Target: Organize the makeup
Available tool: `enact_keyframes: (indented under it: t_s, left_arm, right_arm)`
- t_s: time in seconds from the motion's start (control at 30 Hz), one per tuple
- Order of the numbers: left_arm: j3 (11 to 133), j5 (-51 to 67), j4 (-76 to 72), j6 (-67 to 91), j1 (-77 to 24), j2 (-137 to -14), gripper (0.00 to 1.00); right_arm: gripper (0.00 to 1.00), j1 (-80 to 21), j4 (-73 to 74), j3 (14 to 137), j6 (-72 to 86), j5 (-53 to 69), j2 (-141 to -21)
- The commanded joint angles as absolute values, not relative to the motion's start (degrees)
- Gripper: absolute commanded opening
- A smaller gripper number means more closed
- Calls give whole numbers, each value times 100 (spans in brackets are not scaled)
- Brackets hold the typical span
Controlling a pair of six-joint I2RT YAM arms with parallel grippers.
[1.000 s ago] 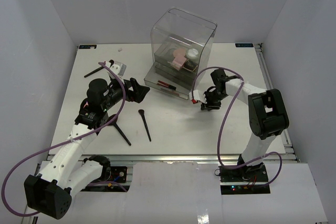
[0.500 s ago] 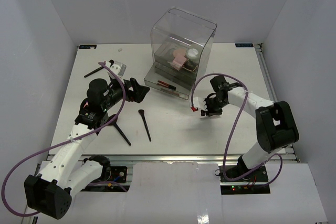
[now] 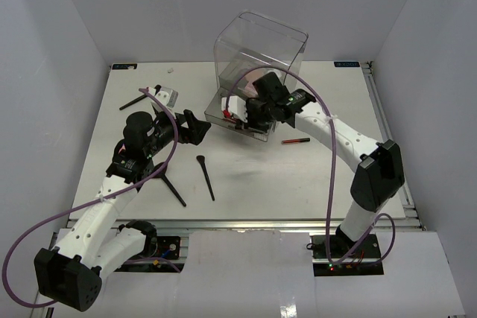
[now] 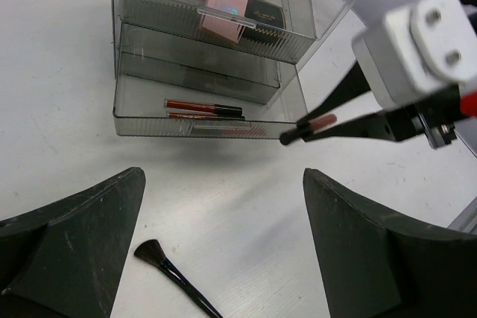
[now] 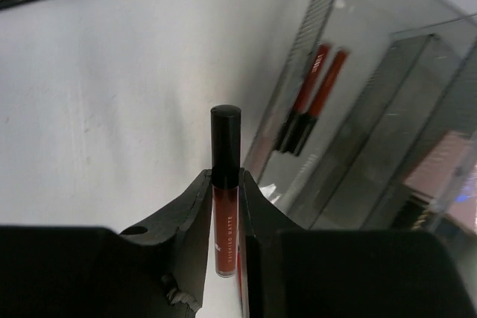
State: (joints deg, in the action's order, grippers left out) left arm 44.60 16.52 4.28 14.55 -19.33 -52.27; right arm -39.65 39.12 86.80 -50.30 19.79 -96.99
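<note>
table [image 3: 246, 176] fills mid-frame. clear box [image 3: 261, 46] at upper centre, its bottom drawer [image 4: 133, 113] standing out, two red-and-black sticks [image 4: 203, 107] inside. right claw [image 5: 226, 178] pinches a third stick [image 5: 226, 210] by the drawer's front corner. left claw [image 4: 223, 176] spread wide, centre-left. loose stick [image 3: 295, 140] right of box; brush [image 3: 205, 176] lower centre.
</note>
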Motion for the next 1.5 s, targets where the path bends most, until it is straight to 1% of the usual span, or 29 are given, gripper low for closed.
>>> enact_keyframes:
  t_s: [0.0,0.07,0.13,0.17,0.23,0.27,0.37,0.43,0.47,0.57,0.6,0.7,0.8,0.9,0.97,1.13,1.27,1.47]
  left_arm:
    - [4432,1521,413,1397,-1922,-5119,98]
    - [4437,1513,413,1397,-1917,-5139,98]
    - [4438,1505,420,1391,-1916,-5155,98]
    - [4438,1499,422,1387,-1916,-5161,98]
    - [4438,1485,423,1380,-1916,-5168,98]
    - [4438,1477,430,1380,-1916,-5168,98]
    - [4432,1492,422,1380,-1916,-5170,98]
    - [4438,1526,418,1380,-1916,-5177,98]
    - [4438,1543,414,1380,-1916,-5177,98]
    - [4445,1547,422,1380,-1923,-5166,98]
    - [4439,1547,422,1380,-1916,-5159,98]
    - [4447,1576,419,1389,-1916,-5142,98]
    - [4439,1656,396,1409,-1916,-5150,98]
    - [4434,1700,387,1415,-1916,-5150,98]
    - [4438,1704,388,1415,-1916,-5159,98]
    - [4438,1678,404,1406,-1916,-5159,98]
    - [4439,1634,422,1389,-1916,-5168,98]
    - [4447,1601,432,1380,-1916,-5168,98]
  right_arm:
    - [16,-4058,3603,9569,-3993,1146,-10337]
    - [17,-4061,3496,9843,-3830,679,-10671]
    - [21,-4061,3420,10028,-3780,309,-10925]
    - [25,-4059,3383,10080,-3771,183,-11013]
    - [38,-4053,3312,10112,-3771,18,-11117]
    - [41,-4060,3289,10076,-3779,-143,-11118]
    - [50,-4058,3219,9942,-3793,-107,-10956]
    - [54,-4048,3199,9824,-3816,74,-10715]
    - [55,-4044,3199,9769,-3829,234,-10558]
    - [58,-4006,3504,9202,-4381,1433,-9946]
    - [58,-3961,3670,9028,-4984,1782,-9611]
    - [60,-3762,3980,7782,-6324,2652,-8760]
    - [63,-3385,4087,6909,-7449,2704,-8107]
    - [67,-2892,4033,6295,-8045,2516,-7893]
    - [71,-2485,3872,6120,-8333,2351,-7950]
    - [73,-1899,3752,6355,-8543,2221,-8595]
    - [72,-1863,3595,6602,-8560,1978,-9264]
    - [69,-1839,3524,6987,-8431,1767,-9922]
